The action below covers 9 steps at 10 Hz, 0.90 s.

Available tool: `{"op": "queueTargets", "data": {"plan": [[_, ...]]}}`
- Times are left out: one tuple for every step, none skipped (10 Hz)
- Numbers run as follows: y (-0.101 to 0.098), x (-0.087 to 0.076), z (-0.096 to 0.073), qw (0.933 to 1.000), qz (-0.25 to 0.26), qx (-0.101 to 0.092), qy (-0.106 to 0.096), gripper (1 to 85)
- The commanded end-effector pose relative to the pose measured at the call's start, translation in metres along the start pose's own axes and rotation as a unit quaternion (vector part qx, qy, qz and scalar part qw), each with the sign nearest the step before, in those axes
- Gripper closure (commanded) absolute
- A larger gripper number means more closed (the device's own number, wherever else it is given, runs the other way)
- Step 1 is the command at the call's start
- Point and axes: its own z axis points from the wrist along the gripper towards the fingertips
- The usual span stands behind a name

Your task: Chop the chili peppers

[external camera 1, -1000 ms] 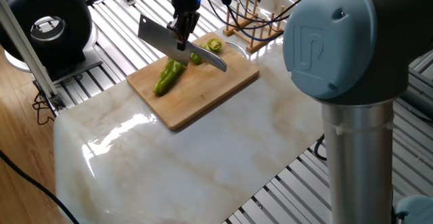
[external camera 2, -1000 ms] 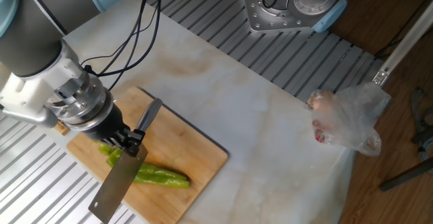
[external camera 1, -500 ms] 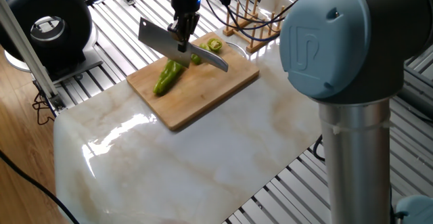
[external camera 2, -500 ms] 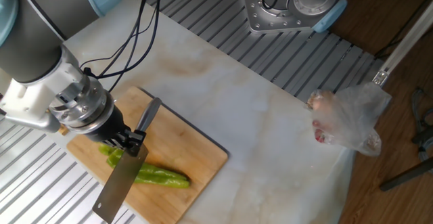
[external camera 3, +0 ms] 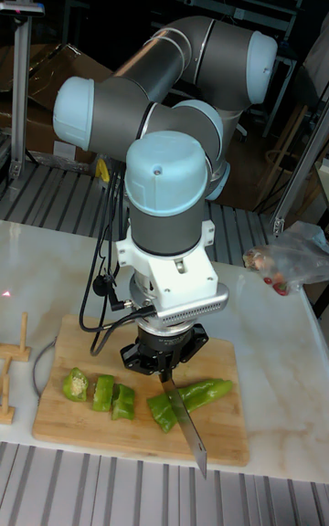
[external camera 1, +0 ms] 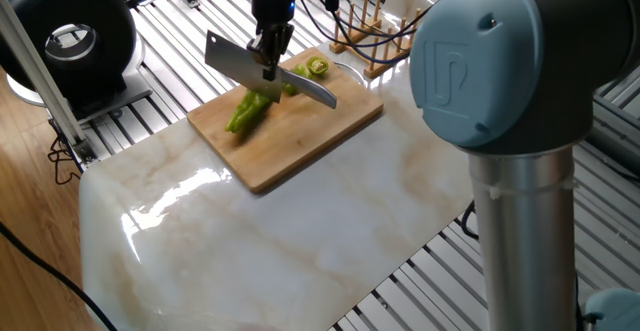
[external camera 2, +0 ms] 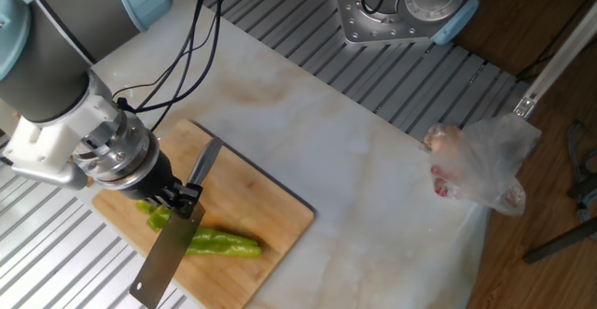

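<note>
While the chili pepper [external camera 3: 203,391] lies loose on the cutting board [external camera 3: 80,424] beside its cut pieces [external camera 3: 111,395], your gripper [external camera 3: 165,363], clamped on the knife [external camera 3: 188,430], risks rolling it if the blade lands off-centre, leaving a ragged, uneven slice.

A plastic bag [external camera 2: 480,164] lies on the marble table [external camera 2: 373,188].

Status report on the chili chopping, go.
Gripper shut on knife, blade across the chili pepper. Several cut pieces on the cutting board. Nothing in the way.
</note>
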Motion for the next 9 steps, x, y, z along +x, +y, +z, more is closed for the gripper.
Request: {"op": "queueTargets", "data": {"plan": [[0.0002, -0.0019, 0.0026, 1.0000, -0.001, 0.000, -0.001, 84.3], [0.0023, -0.0025, 0.0029, 1.0000, -0.002, -0.004, -0.002, 84.3], [0.0026, -0.0027, 0.0030, 1.0000, -0.006, -0.005, -0.002, 84.3], [0.0019, -0.0029, 0.0043, 0.9999, -0.009, -0.005, -0.003, 84.3], [0.0008, -0.0028, 0.0062, 0.9999, -0.013, -0.007, -0.003, 84.3], [-0.0003, -0.0026, 0.0075, 0.9998, -0.015, -0.008, -0.004, 84.3], [-0.0014, -0.0021, 0.0077, 0.9998, -0.016, -0.006, -0.004, 84.3], [-0.0020, -0.0021, 0.0080, 0.9998, -0.018, -0.006, -0.004, 84.3], [-0.0030, -0.0019, 0.0084, 0.9998, -0.019, -0.004, -0.003, 84.3]]}}
